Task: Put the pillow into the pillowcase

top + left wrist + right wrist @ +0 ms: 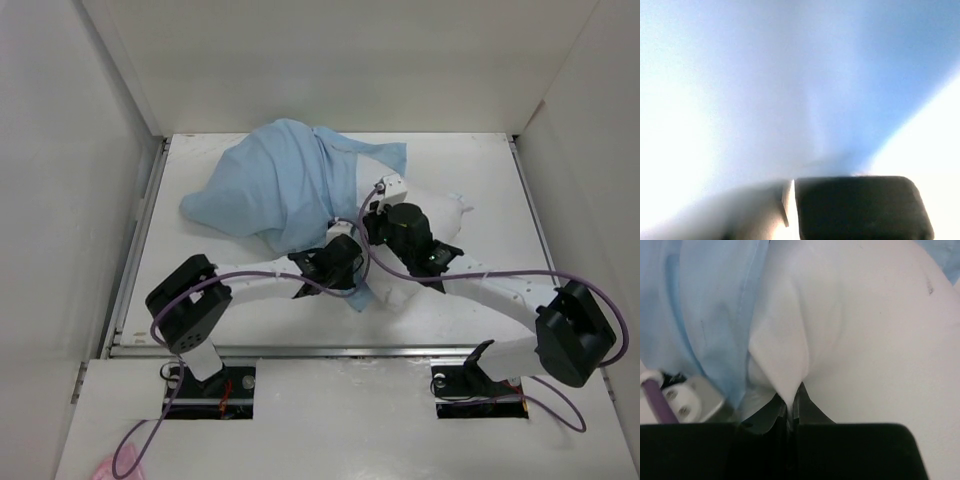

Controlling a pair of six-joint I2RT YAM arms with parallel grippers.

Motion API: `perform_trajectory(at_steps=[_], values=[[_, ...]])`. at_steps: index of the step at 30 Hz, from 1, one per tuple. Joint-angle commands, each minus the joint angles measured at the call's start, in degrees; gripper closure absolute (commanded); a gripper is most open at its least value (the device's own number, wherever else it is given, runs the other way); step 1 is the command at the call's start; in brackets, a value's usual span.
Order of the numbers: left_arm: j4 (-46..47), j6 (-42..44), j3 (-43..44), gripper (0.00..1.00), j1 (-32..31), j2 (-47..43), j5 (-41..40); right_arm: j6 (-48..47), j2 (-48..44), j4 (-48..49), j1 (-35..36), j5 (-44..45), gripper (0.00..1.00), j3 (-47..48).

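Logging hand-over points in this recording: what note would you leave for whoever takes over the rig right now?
Right tool: shut on a pinched fold of the pillow.
Left tool: at the pillowcase edge, up against blue cloth. Its wrist view is too blurred to tell whether it is open or shut.
Things: both lie on the table. The pillowcase covers the pillow's far-left part; the near-right part is bare.
Done: the pillow appears partly covered.
Left: get the rest of the pillow inside.
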Motion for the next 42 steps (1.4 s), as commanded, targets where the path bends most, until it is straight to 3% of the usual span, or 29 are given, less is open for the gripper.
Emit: perform_trajectory(at_steps=[1,6,13,17,20,21,23,24,25,28,31,35,38,42], values=[[3.76,3.31,-0.33,1.00,-4.23,-8.87,8.03,9.72,-2.06,22.29,0.19,2.98,1.00,-1.16],[4.48,4.89,-2.63,1.00,-9.76,-17.13,18.60,17.47,-0.58,36.47,0.19,10.18,1.00,-2.66],[1.74,6.30,-4.03,1.00,-12.23,-24.60,29.84,26.27,4.96,41.15,0.19,17.48,1.00,-3.19],[1.74,4.72,-6.93,1.00,-12.76,-27.60,32.23,28.73,11.55,45.17,0.19,14.97,1.00,-5.02],[-3.33,4.72,-6.06,1.00,-12.76,-29.01,26.36,26.37,12.36,48.70,0.19,6.37,1.00,-7.66],[-9.62,3.93,-5.01,0.84,-12.76,-29.01,23.56,25.23,11.22,48.71,0.19,4.07,0.80,-9.58],[-16.59,3.32,-0.18,0.55,-12.23,-29.88,14.94,21.09,5.34,44.26,0.19,0.89,0.55,-10.31],[-21.50,3.31,1.49,0.27,-12.23,-30.41,12.65,19.69,2.71,40.57,0.19,-0.86,0.37,-10.31],[-23.11,3.31,4.11,0.00,-12.23,-31.11,8.89,18.02,-2.36,31.83,0.19,-1.40,0.30,-9.52],[-26.11,3.31,7.21,0.00,-12.23,-34.54,4.29,12.22,-8.55,16.70,0.19,-3.25,0.11,-5.41],[-27.17,4.01,9.59,0.00,-12.23,-36.22,-2.03,8.35,-13.22,7.78,0.19,1.11,0.00,-0.75],[-25.77,3.14,10.20,0.00,-8.55,-37.01,-11.26,9.65,-12.62,-2.33,-2.35,8.96,0.00,2.26],[-24.02,2.00,10.82,0.00,-3.37,-34.47,-15.31,11.58,-10.60,-3.67,-8.13,5.56,0.00,3.75],[-22.60,2.87,14.06,0.00,4.28,-29.02,-11.81,11.07,-4.89,-4.20,-15.89,-0.96,0.00,6.82]])
